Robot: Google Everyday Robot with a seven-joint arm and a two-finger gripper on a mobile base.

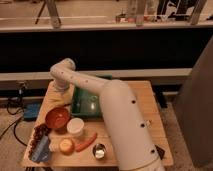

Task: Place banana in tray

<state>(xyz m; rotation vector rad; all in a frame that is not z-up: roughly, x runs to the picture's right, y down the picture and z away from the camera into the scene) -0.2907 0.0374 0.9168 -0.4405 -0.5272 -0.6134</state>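
Lower left in my feed I see a red bowl [57,118] with a white cup [75,127] beside it, and below them a yellow-orange ball [66,146], an orange stick [86,142] and a small metal cup [99,150], all on the wooden table [145,107].

Hand [60,92] over wooden table [145,101], glossy tray [82,108]

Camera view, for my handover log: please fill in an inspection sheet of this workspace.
Surface: wooden table, crowded on its left half.
Job's things: banana lies on the table left of the green tray, outside it.
Clutter: red bowl, white cup, orange stick, yellow-orange ball, metal cup.
Grippers: gripper low over the banana, beside the tray's left rim.
Cables: dark cables on the floor, left of the table.
Surroundings: dark wall panel behind the table.
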